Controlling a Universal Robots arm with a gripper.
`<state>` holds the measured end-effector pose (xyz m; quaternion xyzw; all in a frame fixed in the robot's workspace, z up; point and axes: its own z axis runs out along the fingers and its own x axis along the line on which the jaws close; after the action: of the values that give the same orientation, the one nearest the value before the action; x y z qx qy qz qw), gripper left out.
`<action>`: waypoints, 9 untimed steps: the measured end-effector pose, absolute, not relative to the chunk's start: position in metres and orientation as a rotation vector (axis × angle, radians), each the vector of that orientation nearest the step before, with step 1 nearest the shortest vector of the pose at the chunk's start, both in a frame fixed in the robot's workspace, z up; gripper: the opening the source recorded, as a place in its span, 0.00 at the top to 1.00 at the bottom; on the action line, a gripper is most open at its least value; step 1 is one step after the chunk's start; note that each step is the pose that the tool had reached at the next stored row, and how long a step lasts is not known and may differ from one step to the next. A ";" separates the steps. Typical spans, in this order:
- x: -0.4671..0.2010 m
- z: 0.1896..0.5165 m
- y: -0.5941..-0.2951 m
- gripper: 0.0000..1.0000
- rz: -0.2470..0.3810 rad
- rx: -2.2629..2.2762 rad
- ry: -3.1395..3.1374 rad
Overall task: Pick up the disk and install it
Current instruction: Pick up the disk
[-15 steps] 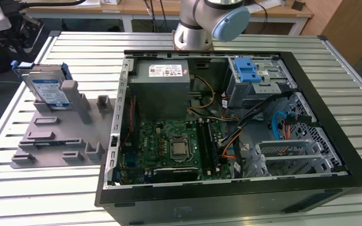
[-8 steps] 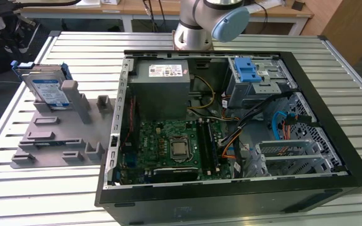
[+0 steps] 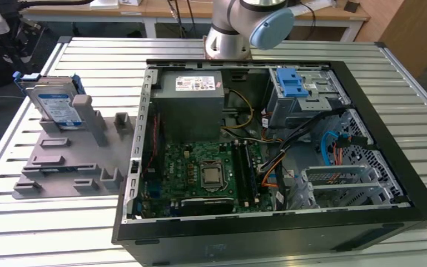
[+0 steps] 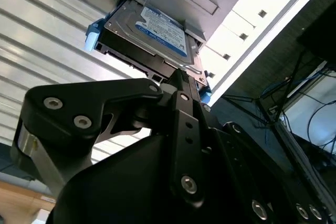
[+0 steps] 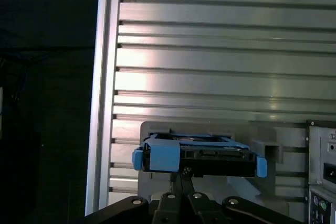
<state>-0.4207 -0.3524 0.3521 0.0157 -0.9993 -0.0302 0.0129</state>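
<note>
Exterior view: one disk (image 3: 56,107) stands on edge in one grey fixture (image 3: 65,167) on the worktop (image 3: 43,233), beside one open computer case (image 3: 273,236), toward the exterior view's left. In the first wrist view, the one gripper (image 5: 184,174) points at the disk's edge, jaws drawn together and grasping nothing. Judged stage: approach for pick-up, nothing installed. A grasp calls for jaws parted across the disk's thickness.

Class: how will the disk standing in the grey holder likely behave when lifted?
Probably stiff and heavy for its size: the disk has a flat metal body. Standing on edge in the grey holder, it may tip if pushed sideways.
</note>
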 end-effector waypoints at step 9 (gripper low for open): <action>-0.422 0.352 -0.352 0.89 -0.091 0.244 -3.101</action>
<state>-0.4215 -0.3524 0.3520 0.0784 -0.9964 -0.0293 0.0148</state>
